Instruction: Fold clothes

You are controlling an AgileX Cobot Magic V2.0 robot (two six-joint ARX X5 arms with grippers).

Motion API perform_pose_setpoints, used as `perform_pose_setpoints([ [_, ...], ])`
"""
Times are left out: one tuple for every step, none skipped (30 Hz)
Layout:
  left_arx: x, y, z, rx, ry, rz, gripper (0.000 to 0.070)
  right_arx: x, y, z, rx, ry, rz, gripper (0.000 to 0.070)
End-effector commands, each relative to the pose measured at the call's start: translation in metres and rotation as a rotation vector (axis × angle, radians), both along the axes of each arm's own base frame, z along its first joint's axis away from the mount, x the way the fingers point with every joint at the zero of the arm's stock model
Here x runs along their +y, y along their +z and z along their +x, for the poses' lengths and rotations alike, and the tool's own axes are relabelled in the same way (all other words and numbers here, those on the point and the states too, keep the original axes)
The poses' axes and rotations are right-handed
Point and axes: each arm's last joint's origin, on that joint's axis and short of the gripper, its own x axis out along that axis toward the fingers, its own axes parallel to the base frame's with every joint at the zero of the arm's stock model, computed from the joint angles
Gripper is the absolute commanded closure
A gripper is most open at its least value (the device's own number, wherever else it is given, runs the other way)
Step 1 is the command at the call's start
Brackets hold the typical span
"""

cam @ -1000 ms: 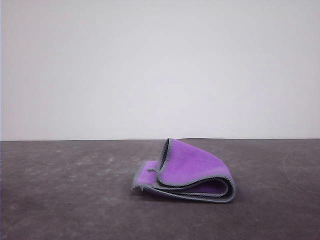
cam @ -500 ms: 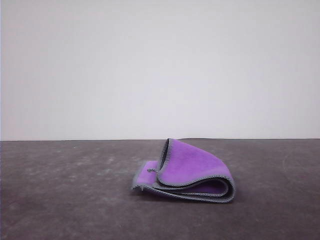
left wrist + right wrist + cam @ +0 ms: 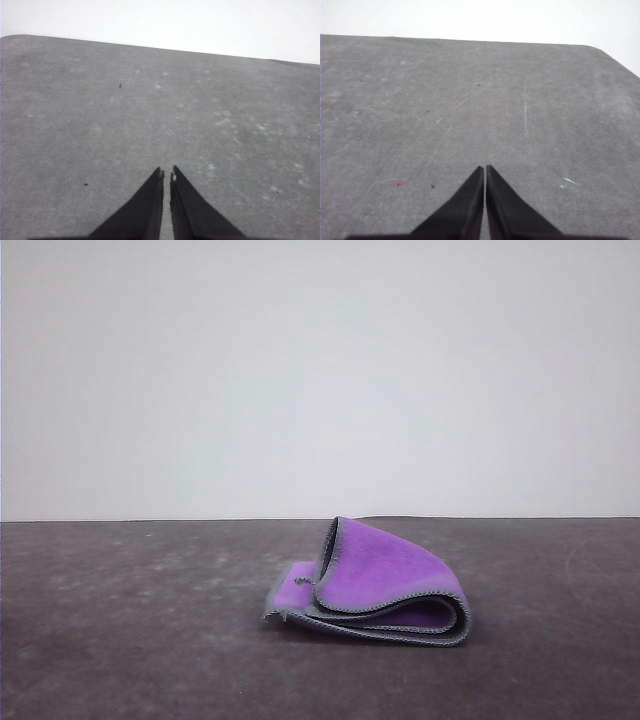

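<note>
The clothes (image 3: 380, 580), one small purple cloth with grey stitched edging, lie folded over in loose layers near the middle of the dark table (image 3: 120, 640) in the front view. Its upper flap bulges up and curls to the right. In the left wrist view my left gripper (image 3: 166, 173) hangs shut over bare tabletop with nothing between its black fingers. The right wrist view shows my right gripper (image 3: 485, 168), shut as well and empty, above scratched grey table surface (image 3: 420, 100).
A plain white wall (image 3: 320, 370) stands behind the table's far edge. The dark grey tabletop spreads to the left and right of the cloth, marked with faint scuffs and specks.
</note>
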Motion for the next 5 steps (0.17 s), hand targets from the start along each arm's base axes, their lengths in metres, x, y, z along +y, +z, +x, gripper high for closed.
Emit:
perform_pose_setpoints([
  [0.0000,-0.0071,0.0008,0.023,0.002,-0.003,0.0689,-0.0001,-0.0008,0.0005,-0.006,-0.003,0.004,0.0700],
  [0.0000,-0.0071,0.0008,0.023,0.001,-0.003,0.0689,-0.0001,-0.0008,0.0005,-0.006,-0.003,0.004,0.0700],
  [0.0000,-0.0071,0.0008,0.023,0.002,-0.003,0.0689,-0.0001,-0.0008,0.0005,-0.006,-0.003,0.004,0.0700],
  [0.0000,-0.0071,0.0008,0.023,0.001,-0.003,0.0689,-0.0001,-0.0008,0.0005,-0.006,-0.003,0.004,0.0700],
  [0.0000,-0.0071,0.0008,0.023,0.002,-0.003,0.0689,-0.0001,-0.0008,0.0005,-0.006,-0.003,0.004,0.0700],
])
